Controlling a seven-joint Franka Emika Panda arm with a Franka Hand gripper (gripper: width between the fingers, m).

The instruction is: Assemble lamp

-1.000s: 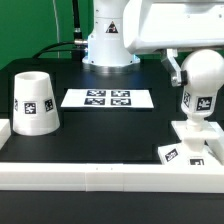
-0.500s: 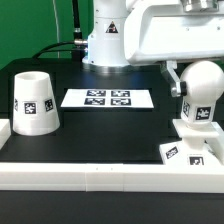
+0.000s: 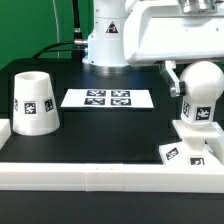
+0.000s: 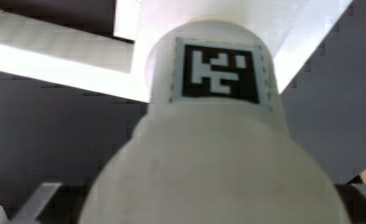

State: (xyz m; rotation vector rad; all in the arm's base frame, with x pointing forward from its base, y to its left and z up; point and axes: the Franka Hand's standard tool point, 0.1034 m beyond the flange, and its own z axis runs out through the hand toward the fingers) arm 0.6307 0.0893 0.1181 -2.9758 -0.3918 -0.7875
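Rounded white plastic bulb piece (image 3: 203,92): exterior view's right edge, upright on flat square white base (image 3: 193,130) | tool (image 4: 201,195): straddles bulb, closure indeterminate | handling: judged light, rigid, slick; grip widest midsection.

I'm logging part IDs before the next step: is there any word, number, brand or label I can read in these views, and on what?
No words, numbers or brand names can be read in either view.
The only markings are a triangular warning label on the robot's base and black-and-white square tags, which are patterns and not text: three on the lamp shade, two on the bulb piece, some on the lamp base and several on the marker board.
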